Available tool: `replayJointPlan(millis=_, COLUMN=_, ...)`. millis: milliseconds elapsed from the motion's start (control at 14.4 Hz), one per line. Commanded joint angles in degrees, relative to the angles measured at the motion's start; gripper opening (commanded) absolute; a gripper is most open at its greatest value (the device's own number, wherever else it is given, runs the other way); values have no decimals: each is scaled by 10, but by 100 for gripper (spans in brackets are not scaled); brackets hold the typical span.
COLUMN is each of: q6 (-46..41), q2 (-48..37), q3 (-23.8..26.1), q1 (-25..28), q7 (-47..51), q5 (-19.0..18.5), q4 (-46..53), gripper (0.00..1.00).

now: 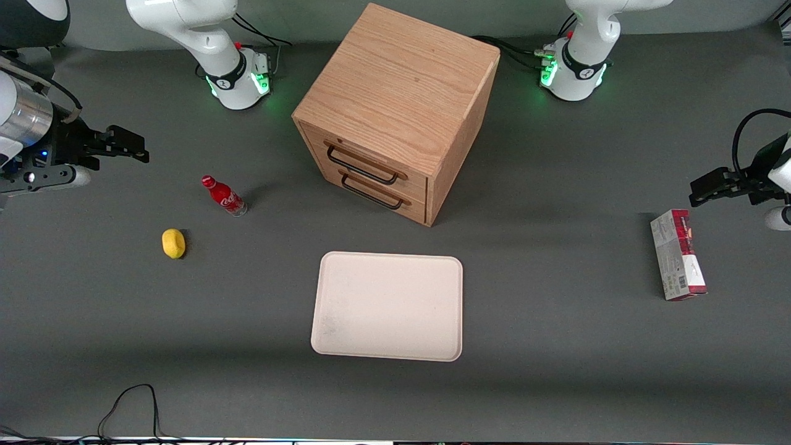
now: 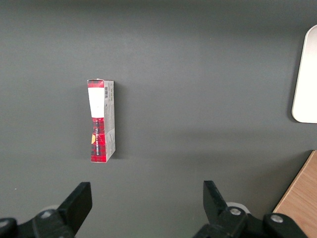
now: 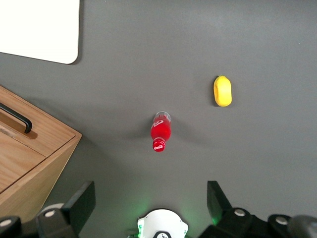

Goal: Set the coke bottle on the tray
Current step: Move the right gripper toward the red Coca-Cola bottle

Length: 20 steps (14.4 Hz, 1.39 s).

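The coke bottle is a small red bottle with a red cap and white script, standing upright on the grey table, farther from the front camera than the tray. It also shows in the right wrist view. The tray is a flat cream-white rectangle in front of the wooden drawer box; one corner shows in the right wrist view. My gripper hangs high above the table at the working arm's end, well clear of the bottle. It is open and empty, with fingers spread wide.
A wooden two-drawer box stands mid-table, farther from the camera than the tray. A yellow lemon-like lump lies near the bottle, closer to the camera. A red and white carton lies toward the parked arm's end.
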Motion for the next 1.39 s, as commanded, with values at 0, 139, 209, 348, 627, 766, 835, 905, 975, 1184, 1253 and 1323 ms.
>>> replayJointPlan(millis=0, q6=-11, q2=5, q3=-9, q1=6, q7=-10, q5=10, q4=14, gripper=100)
replayJointPlan(millis=139, q6=-12, q2=6, q3=-9, q1=5, q7=-14, q5=10, q4=16, gripper=100)
replayJointPlan(millis=209, q6=-12, q2=6, q3=-9, q1=5, q7=-14, q5=10, q4=16, gripper=100)
replayJointPlan(millis=348, q6=-12, q2=7, q3=-9, q1=5, q7=-4, q5=10, q4=16, gripper=100)
replayJointPlan(millis=627, q6=-24, q2=5, q3=-10, q1=6, q7=-6, q5=9, q4=10, gripper=100)
replayJointPlan(millis=766, q6=-25, q2=3, q3=-10, q1=7, q7=-5, q5=9, q4=3, gripper=100)
replayJointPlan(millis=835, q6=-25, q2=0, q3=-10, q1=7, q7=-5, q5=9, q4=-3, gripper=100)
replayJointPlan(millis=905, q6=-25, q2=-2, q3=-10, q1=9, q7=-4, q5=9, q4=-4, gripper=100)
replayJointPlan(millis=975, q6=-26, q2=-6, q3=-10, q1=10, q7=-4, q5=9, q4=-11, gripper=100)
replayJointPlan(millis=1184, q6=-11, q2=-84, q3=-9, q1=11, q7=-4, q5=9, q4=-106, gripper=100)
replayJointPlan(millis=1253, q6=7, q2=-116, q3=-8, q1=11, q7=-4, q5=8, q4=-148, gripper=100)
replayJointPlan(millis=1323, q6=17, q2=-147, q3=-8, q1=12, q7=-4, q5=7, q4=-185, gripper=100)
